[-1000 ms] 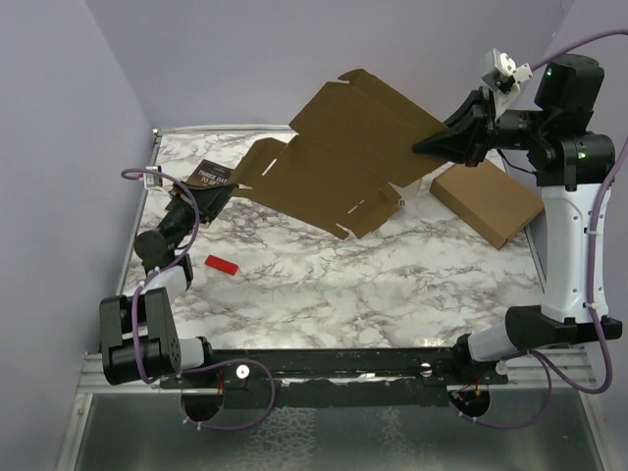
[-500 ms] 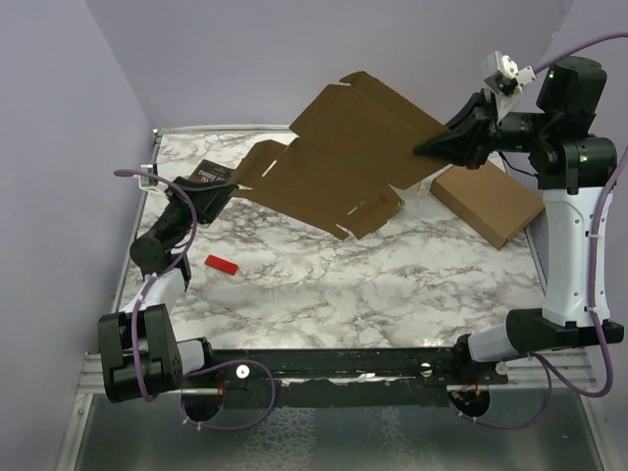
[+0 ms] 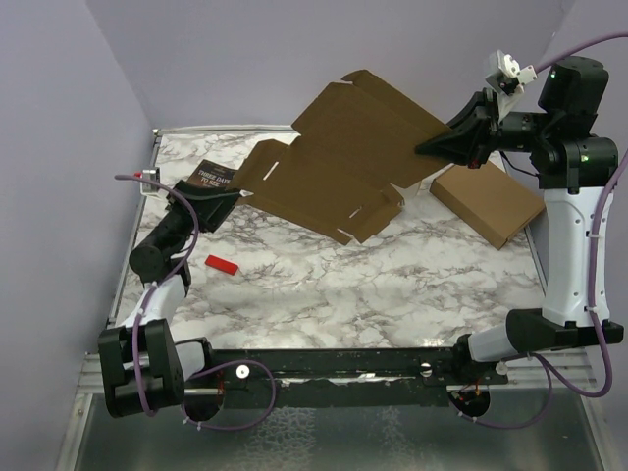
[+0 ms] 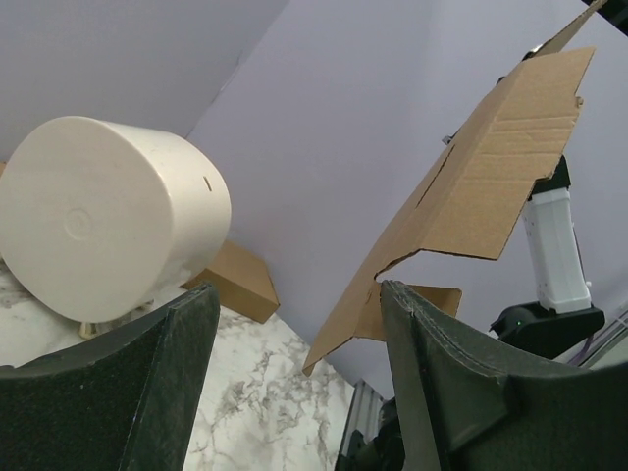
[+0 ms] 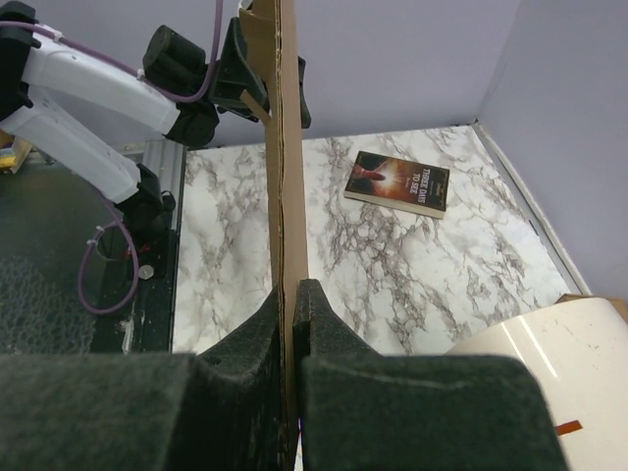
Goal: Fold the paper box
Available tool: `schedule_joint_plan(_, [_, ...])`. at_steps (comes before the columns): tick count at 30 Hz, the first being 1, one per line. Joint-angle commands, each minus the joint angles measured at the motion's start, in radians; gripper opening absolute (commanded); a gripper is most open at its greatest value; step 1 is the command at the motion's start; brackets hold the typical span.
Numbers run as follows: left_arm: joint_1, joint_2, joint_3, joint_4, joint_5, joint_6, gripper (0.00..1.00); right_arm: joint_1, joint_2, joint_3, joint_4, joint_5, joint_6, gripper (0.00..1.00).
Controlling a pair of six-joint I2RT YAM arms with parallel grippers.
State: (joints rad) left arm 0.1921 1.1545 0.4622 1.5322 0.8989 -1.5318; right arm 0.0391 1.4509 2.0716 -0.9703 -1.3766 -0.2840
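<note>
Nearest, on the white-and-grey marbled counter (image 3: 392,285), a small flat red block (image 3: 223,263), in the same spot as a second ago.

Just beyond it, the left fingers (image 4: 128,402): spread wide, pinching nothing. Raised higher than a second ago, elbow dropped back toward the base, pointing up at the sheet's hanging left flap. From the left wrist, that flap's lower edge in the gap, close to one pad; contact impossible to tell.

At similar depth on the far right, a thicker closed brown cardboard box (image 3: 488,201), lying on the counter, unmoved.

Right by the left fingers, a dark paperback book (image 3: 208,177), flat on the counter.

Further back, the flat brown die-cut cardboard paper box (image 3: 343,157): unfolded, off the counter, tilted, high at the right and drooping to the left. Low corner slightly further right than before, otherwise much the same.

Farthest, the right fingers (image 5: 196,392), pressed together on the sheet's right edge, carrying it alone; no visible shift.

Judging from this: no fold made so far, only the approach toward a second hold. Probably a pinch on the left flap next, to steady both ends before any creasing.
</note>
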Motion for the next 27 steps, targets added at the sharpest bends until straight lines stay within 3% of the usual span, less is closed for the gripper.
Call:
schedule_joint_plan(1, [-0.005,-0.039,-0.01,0.256,0.039,0.006,0.7,-0.005,-0.002,0.009,0.024,0.011,0.01,0.01])
schedule_joint_plan(17, [-0.067,-0.049,-0.003,0.256,0.098,0.029,0.71,-0.007,0.002,0.008,0.027,0.006,0.013,0.01])
schedule_joint_plan(27, [-0.106,-0.015,0.012,0.256,0.079,0.046,0.55,-0.007,-0.002,-0.006,0.039,-0.028,0.026,0.01])
